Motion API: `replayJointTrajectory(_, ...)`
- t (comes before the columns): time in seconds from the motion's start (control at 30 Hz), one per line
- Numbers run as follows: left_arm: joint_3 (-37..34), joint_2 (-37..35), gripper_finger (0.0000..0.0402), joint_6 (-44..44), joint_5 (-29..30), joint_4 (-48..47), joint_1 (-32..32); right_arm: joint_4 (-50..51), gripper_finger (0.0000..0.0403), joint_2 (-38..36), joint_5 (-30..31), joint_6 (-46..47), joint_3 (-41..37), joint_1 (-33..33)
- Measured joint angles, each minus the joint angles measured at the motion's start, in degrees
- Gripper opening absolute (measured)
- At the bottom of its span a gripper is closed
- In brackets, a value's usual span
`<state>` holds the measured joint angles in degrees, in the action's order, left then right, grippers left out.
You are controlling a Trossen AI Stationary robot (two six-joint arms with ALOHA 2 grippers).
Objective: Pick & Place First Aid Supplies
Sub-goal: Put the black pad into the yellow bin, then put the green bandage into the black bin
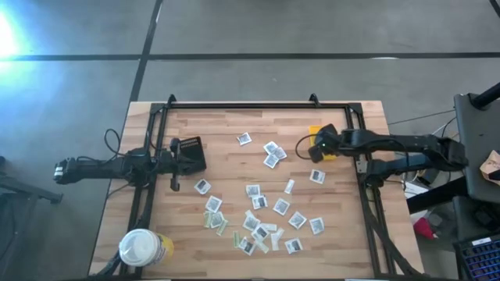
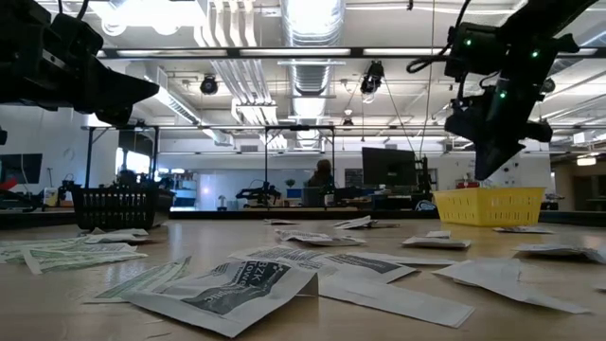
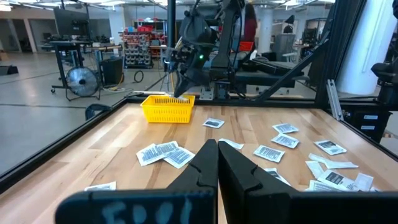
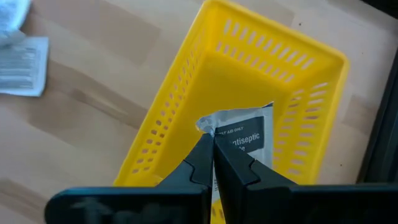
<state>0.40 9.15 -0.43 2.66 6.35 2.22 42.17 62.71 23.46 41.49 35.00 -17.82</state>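
Roughly two dozen small white packets point(image 1: 280, 206) loose on the wooden table point(image 1: 234, 156), a few narrow pale green strips point(image 1: 221, 227) among them. One yellow basket point(image 4: 249, 93), one packet held over it. One black tray point(image 1: 190, 153). One white-lidded yellow tub point(image 1: 141, 248). Two arms.

Setting: open-plan robotics lab or workshop.
Ceiling: exposed ducts point(image 2: 312, 28) and strip lights.
Floor: bare concrete with a standing fan point(image 3: 79, 81).
Background: stocked shelving point(image 3: 142, 50), monitors point(image 2: 388, 167), a seated person point(image 2: 322, 178).
Foreground: wooden desk point(image 1: 226, 148) in a black frame.
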Motion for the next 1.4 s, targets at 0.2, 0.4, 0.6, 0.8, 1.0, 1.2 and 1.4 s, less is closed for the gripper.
replayJointTrajectory(0.2, 0.0, 0.0, 0.0005, 0.0, 0.3, 0.0, 0.0, -0.8, 0.0018, 3.1, 0.0, -1.4, 0.0, -0.1)
replayJointTrajectory(0.4, 0.0, 0.0, 0.0005, 0.0, 0.5, 0.0, 0.0, -0.8, 0.0064, 3.7, 0.0, -1.4, 0.0, -0.5)
replayJointTrajectory(0.6, 0.0, 0.0, 0.002, -2.8, 4.2, 0.0, 0.0, -0.7, 0.0103, 1.4, 0.5, -3.3, 1.4, -0.6)
replayJointTrajectory(0.8, 0.1, 0.0, 0.0091, -3.8, 7.3, 0.0, 0.0, -0.6, 0.0118, -1.8, -0.2, -5.3, 4.5, -0.5)
replayJointTrajectory(1.0, 2.7, 0.2, 0.0141, -7.0, 9.0, 0.1, 0.0, -0.6, 0.0111, -5.2, -4.3, -5.3, 5.8, 0.4)
replayJointTrajectory(1.2, 9.1, 3.4, 0.0143, -7.3, 8.8, -6.3, 0.0, -0.7, 0.0097, -7.2, -4.5, -5.2, 5.7, 3.2)
replayJointTrajectory(1.4, 19.1, 12.7, 0.0143, -14.8, 6.0, -22.2, -0.1, -0.8, 0.0085, -7.8, -4.5, -5.5, 5.7, 4.6)
